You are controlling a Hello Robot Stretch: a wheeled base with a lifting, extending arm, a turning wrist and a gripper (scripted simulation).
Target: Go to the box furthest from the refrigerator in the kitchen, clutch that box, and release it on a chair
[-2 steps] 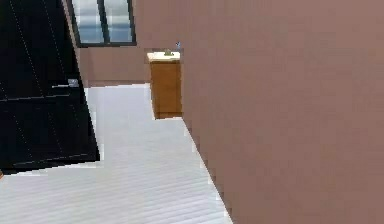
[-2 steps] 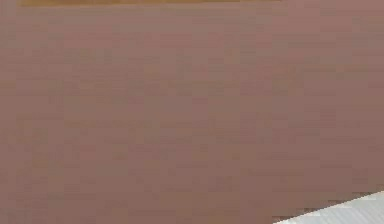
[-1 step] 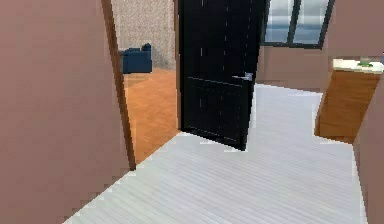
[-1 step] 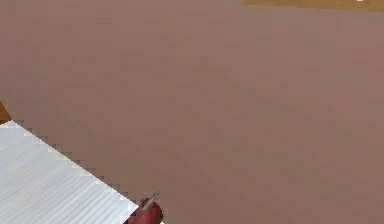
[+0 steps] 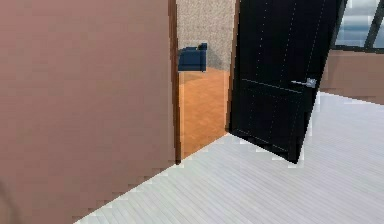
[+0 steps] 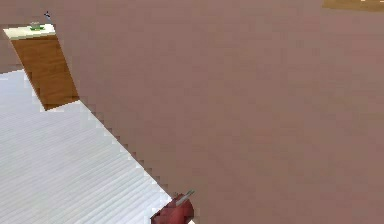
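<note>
Through the doorway in the forward view stands a blue armchair (image 5: 193, 58), far off on an orange wood floor (image 5: 200, 105). No box can be made out. At the arm side view's bottom edge a small dark reddish shape with a thin prong pokes up against the brown wall; it looks like the gripper (image 6: 176, 210). I cannot tell whether it holds anything.
A brown wall (image 5: 85, 100) takes up the forward view's left and rises close by in the arm side view (image 6: 230, 100). A black door (image 5: 280, 75) stands swung open right of the doorway. Pale grey floor (image 5: 250, 185) lies ahead. A strip of tan wood (image 6: 50, 70) shows at the arm side view's top right.
</note>
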